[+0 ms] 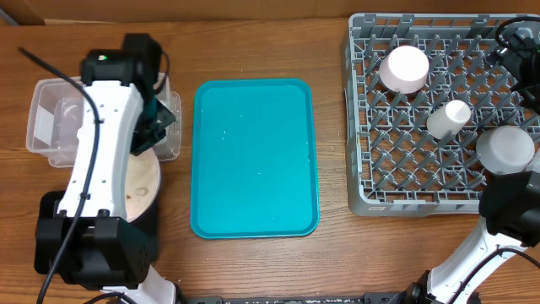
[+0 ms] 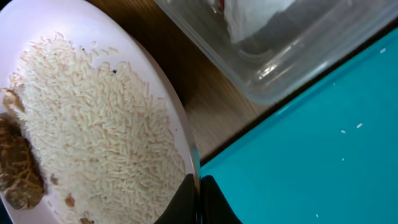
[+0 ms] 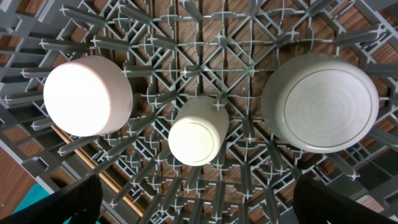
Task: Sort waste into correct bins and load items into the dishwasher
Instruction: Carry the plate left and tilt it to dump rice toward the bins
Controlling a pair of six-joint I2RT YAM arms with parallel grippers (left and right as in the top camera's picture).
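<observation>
Three dishes sit bottom-up in the grey rack at the right of the overhead view: pink bowl upper left, cup in the middle, whitish bowl lower right. We see the teal tray at centre, the clear tub at upper left, and the plate just below the tub, mostly under the left arm. Left wrist: left gripper clenched on the plate's rim at bottom centre; rice covers the plate, brown scrap at its left edge; the tub holds a white tissue at top, and a few grains lie on the teal tray at right. Right wrist: right gripper released, fingers wide at the bottom corners, holding nothing, above the same three dishes.
</observation>
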